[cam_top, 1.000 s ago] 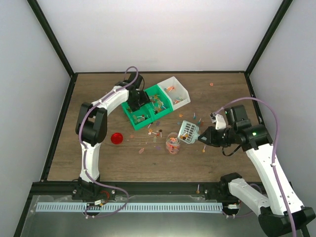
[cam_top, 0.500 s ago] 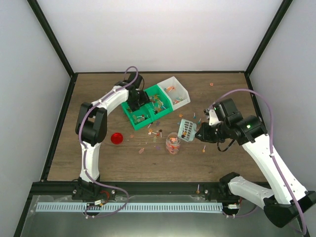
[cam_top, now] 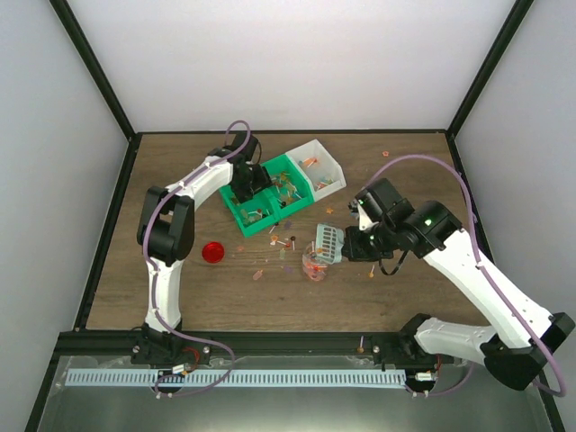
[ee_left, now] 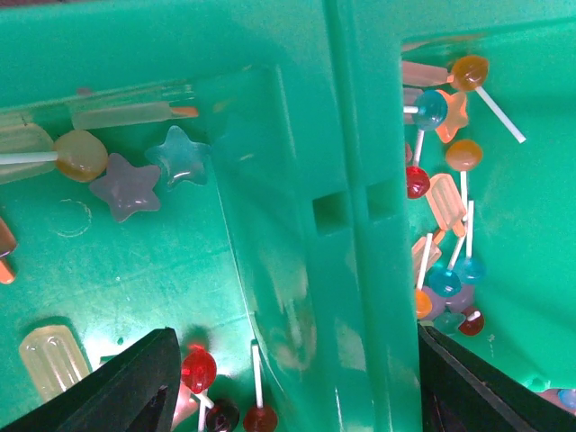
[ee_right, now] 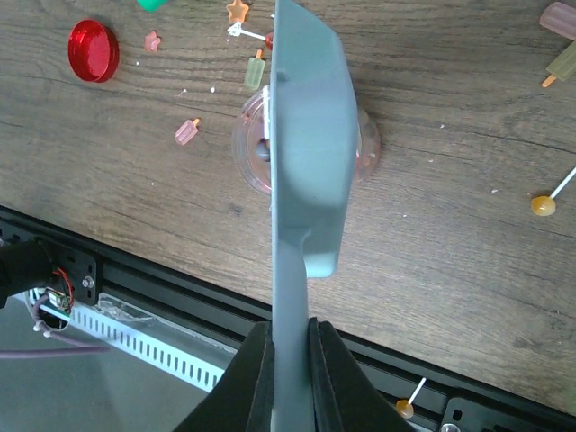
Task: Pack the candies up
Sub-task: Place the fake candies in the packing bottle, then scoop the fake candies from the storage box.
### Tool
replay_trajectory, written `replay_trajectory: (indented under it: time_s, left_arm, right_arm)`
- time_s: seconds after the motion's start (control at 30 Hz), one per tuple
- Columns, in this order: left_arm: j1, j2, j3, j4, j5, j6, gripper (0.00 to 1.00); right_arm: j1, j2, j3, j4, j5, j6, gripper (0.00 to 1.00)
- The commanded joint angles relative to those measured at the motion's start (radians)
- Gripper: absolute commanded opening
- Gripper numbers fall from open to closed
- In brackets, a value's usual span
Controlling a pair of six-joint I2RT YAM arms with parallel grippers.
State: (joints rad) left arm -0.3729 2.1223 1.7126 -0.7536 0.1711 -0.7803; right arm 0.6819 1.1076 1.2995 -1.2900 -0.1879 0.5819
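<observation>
the candies [ee_left: 447, 202] are tiny lollipops, stars and ice-pop shapes in orange, red, pink, yellow and blue-green. many of them lie in the two compartments of the green bin [cam_top: 245, 223]. a few lie in the white bin [cam_top: 331, 162] that touches it, and others are scattered loose on the wooden table [cam_top: 180, 288] in front of the bins. some sit in the small clear jar [cam_top: 312, 265], which stands upright on the table near the loose ones.

just above the jar we see the pale slotted scoop [cam_top: 328, 241], turned on its side. in the right wrist view it is edge-on and covers most of the jar mouth. the right gripper [cam_top: 349, 247] holds the scoop by the handle, and its fingers [ee_right: 255, 378] are pressed against both sides of the thin handle.

the left gripper [cam_top: 243, 187] is down in the green bin. in the left wrist view its fingers [ee_left: 126, 391] are spread wide, with the wall between the two compartments standing between them, and they hold nothing. we cannot tell whether they touch the bin.

the red lid [cam_top: 212, 252] lies flat on the table, to the left of the jar and well apart from it.
</observation>
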Motion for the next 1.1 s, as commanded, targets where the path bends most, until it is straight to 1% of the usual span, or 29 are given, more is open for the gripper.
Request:
replay_trajectory:
  time_s: [0.0, 0.2, 0.37, 0.63, 0.73, 0.8, 0.87, 0.97, 1.07]
  left_arm:
    - [0.013, -0.002, 0.001, -0.02, 0.002, 0.016, 0.7]
    - [0.018, -0.002, 0.001, -0.02, 0.007, 0.019, 0.7]
    - [0.023, -0.007, -0.001, -0.023, 0.006, 0.023, 0.7]
    - [0.023, -0.034, 0.061, -0.064, 0.008, 0.069, 0.73]
    - [0.017, -0.042, 0.106, -0.108, -0.035, 0.115, 0.79]
    - [0.019, -0.044, 0.145, -0.154, -0.069, 0.139, 0.8]
    - [0.019, -0.064, 0.148, -0.181, -0.115, 0.145, 0.8]
    - [0.027, -0.111, 0.115, -0.202, -0.2, 0.127, 0.8]
    - [0.039, -0.165, 0.041, -0.195, -0.273, 0.09, 0.8]
  right_arm:
    - [0.041, 0.015, 0.075, -0.017, 0.094, 0.054, 0.01]
    - [0.079, 0.046, 0.101, -0.017, 0.121, 0.058, 0.01]
    - [0.078, 0.026, 0.131, -0.016, 0.141, 0.073, 0.01]
    - [0.021, 0.005, 0.268, 0.005, 0.168, 0.148, 0.01]
    - [-0.012, 0.036, 0.274, 0.082, 0.147, 0.151, 0.01]
    - [-0.045, 0.059, 0.263, 0.179, 0.097, 0.153, 0.01]
    - [-0.098, 0.089, 0.234, 0.282, 0.02, 0.189, 0.01]
    - [-0.184, 0.124, 0.14, 0.485, -0.099, 0.309, 0.01]
    - [-0.243, 0.184, 0.044, 0.689, -0.202, 0.478, 0.01]
